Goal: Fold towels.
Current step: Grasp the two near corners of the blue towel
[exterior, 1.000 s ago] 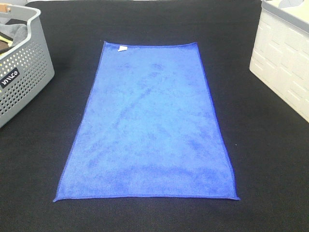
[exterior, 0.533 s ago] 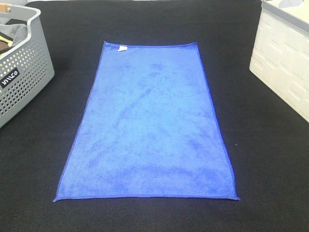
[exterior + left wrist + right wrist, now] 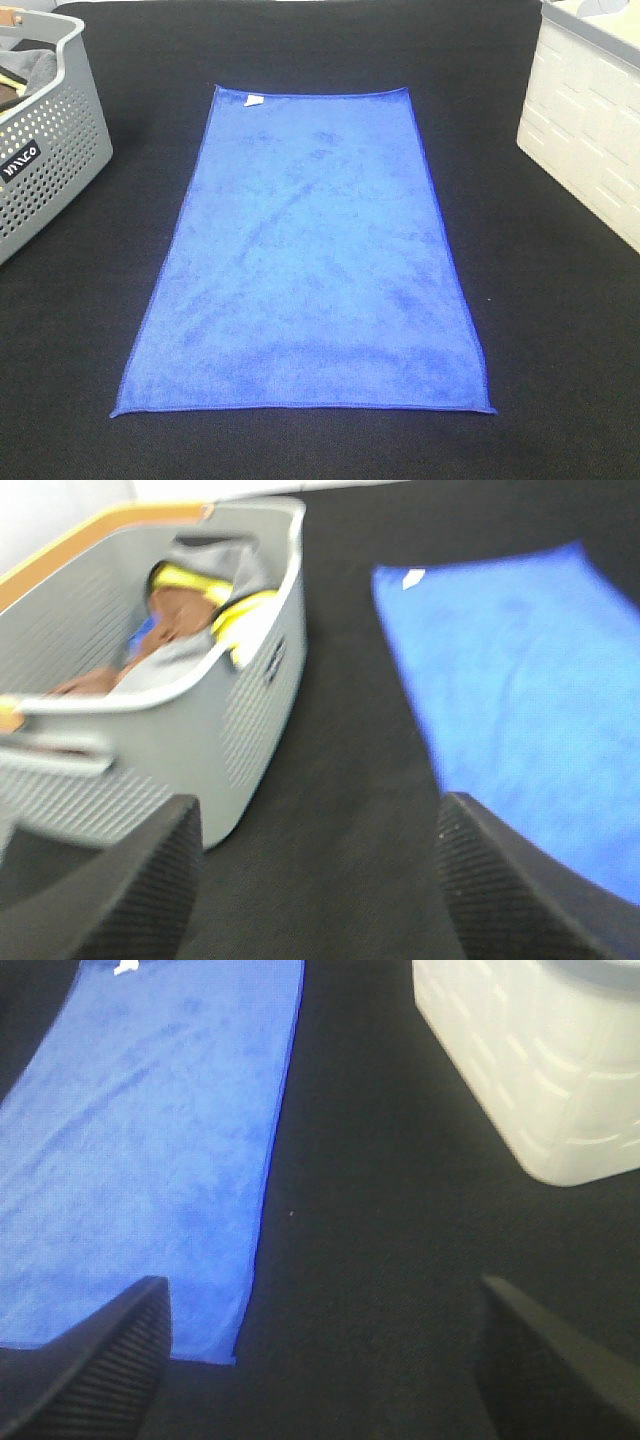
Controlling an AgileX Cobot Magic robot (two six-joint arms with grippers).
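Left gripper (image 3: 320, 815): black fingers (image 3: 140, 890) spread wide, nothing between them.
Basket (image 3: 255, 720): grey, perforated, left of the towel, holding yellow, brown and grey cloths (image 3: 190, 585).
Towel (image 3: 520, 700): blue, flat on black table (image 3: 345, 670); white tag (image 3: 412, 577) at far corner.

Only one bit of lettering to make out here: a small black label (image 3: 20, 160) w/ white letters, on the outer perforated wall of the grey basket (image 3: 70, 140), left side of the bench (image 3: 545, 340). It sits at a slant. Letters are tiny; last two look like "CO", the ones before could be "IM" or "IN", can't tell which, so approx "IMCO". In the left wrist view the label (image 3: 275, 662) is just a dark smear, unreadable. Blue towel (image 3: 310, 260) has a white tag (image 3: 254, 99) at its far left corner, too small to read any print; no better in the wrist views
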